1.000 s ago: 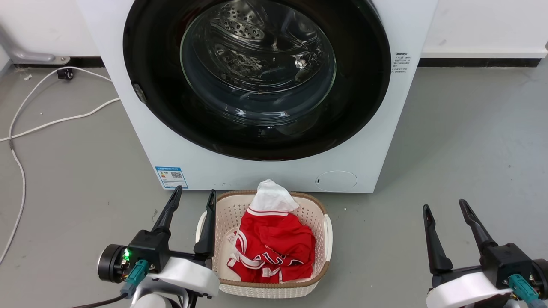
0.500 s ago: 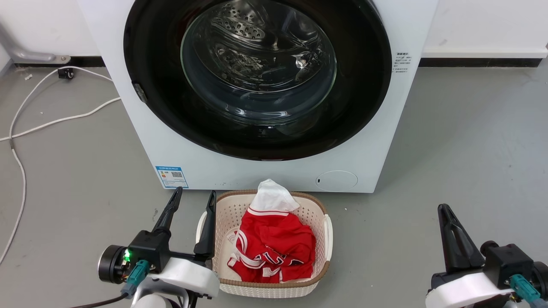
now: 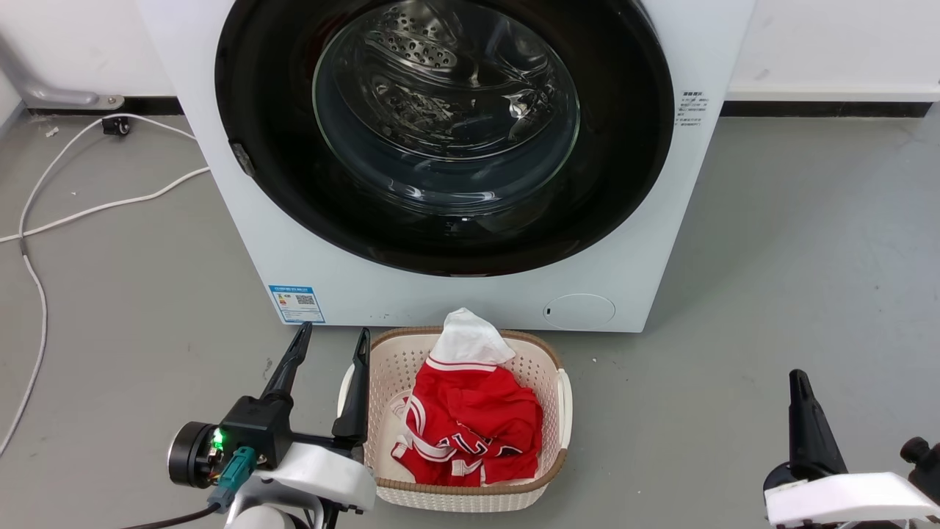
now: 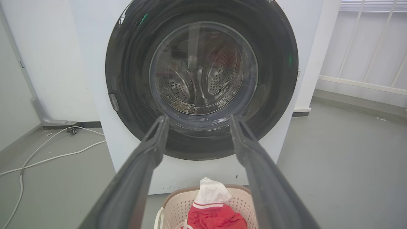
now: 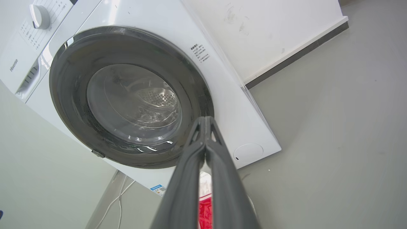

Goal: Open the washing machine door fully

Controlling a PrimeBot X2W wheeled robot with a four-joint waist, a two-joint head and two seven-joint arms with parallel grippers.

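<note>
The washing machine door (image 3: 624,147) is a big glossy black ring with a clear glass bowl at its centre. It sits closed, flat against the white machine (image 3: 345,290). The door (image 4: 127,79) faces my left wrist view straight on, and the door (image 5: 68,95) appears tilted in my right wrist view. My left gripper (image 3: 332,330) is open and empty at the lower left, short of the machine; seen from its wrist, the left gripper (image 4: 198,117) frames the door's lower half. My right gripper (image 3: 797,382) is shut and empty at the lower right, its fingers (image 5: 205,121) pressed together.
A cream laundry basket (image 3: 470,503) with red and white clothes (image 3: 470,426) stands on the floor in front of the machine, between my arms. A small latch piece (image 3: 241,158) sits on the door's left edge. White cables (image 3: 44,213) trail over the grey floor at left.
My right gripper went from open to shut and shifted down and to the right. The left arm and the door have not moved.
</note>
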